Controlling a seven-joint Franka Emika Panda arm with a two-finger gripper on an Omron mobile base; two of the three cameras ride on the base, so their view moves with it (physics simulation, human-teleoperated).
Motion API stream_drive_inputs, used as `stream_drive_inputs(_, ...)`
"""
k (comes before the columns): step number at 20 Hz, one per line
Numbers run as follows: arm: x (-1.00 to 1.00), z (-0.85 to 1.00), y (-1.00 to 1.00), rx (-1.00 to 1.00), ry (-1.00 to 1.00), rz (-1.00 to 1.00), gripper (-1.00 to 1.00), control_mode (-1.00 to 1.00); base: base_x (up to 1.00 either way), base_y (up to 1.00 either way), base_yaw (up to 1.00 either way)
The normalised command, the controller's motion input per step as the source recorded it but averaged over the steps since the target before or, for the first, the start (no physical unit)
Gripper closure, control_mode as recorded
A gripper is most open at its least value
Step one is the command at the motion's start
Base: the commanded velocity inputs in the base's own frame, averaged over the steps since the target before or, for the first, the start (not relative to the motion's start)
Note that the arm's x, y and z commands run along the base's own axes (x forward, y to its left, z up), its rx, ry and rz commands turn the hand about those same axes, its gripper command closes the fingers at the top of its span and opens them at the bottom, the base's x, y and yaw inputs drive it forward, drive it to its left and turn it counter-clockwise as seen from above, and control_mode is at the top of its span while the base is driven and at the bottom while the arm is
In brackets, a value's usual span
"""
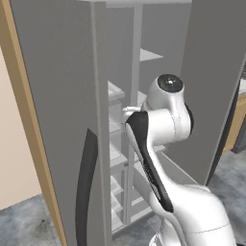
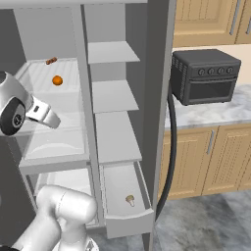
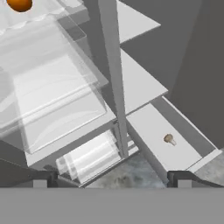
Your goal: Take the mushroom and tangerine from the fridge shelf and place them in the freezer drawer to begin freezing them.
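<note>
I see the mushroom point(image 2: 130, 199) lying in the open freezer drawer point(image 2: 128, 223); the tangerine point(image 2: 57, 80) sits on the fridge shelf point(image 2: 41, 87) — my gripper point(image 3: 112, 178) spread wide, empty.

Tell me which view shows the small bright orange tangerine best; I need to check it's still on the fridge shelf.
The right base view: the small bright orange tangerine sits whole on an upper clear fridge shelf, nothing covering it. The hand view catches it cut off at the top edge. In the left base view I cannot make it out.
</note>
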Motion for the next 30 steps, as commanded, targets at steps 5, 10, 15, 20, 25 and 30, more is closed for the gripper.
stream_drive_inputs(5, 0.95, 0.98, 1.0, -0.05, -0.04, 0.0, -1.0, -1.0, 0.0, 0.0, 0.0)
stream_drive_inputs(10, 1.0, 0.49, 0.73, -0.08, 0.04, 0.0, -1.0, -1.0, 0.0, 0.0, 0.0)
stream_drive_inputs(15, 0.81, -0.19, 0.13, -0.07, 0.07, 0.0, -1.0, -1.0, 0.0, 0.0, 0.0)
stream_drive_inputs(20, 0.75, -0.84, -0.13, 0.0, 0.02, 0.0, -1.0, -1.0, 0.0, 0.0, 0.0)
stream_drive_inputs(25, 0.56, -0.23, 0.01, 0.01, 0.0, 0.0, -1.0, -1.0, 0.0, 0.0, 0.0)
stream_drive_inputs(30, 0.46, -0.02, 0.0, 0.08, 0.0, 0.0, -1.0, -1.0, 0.0, 0.0, 0.0)
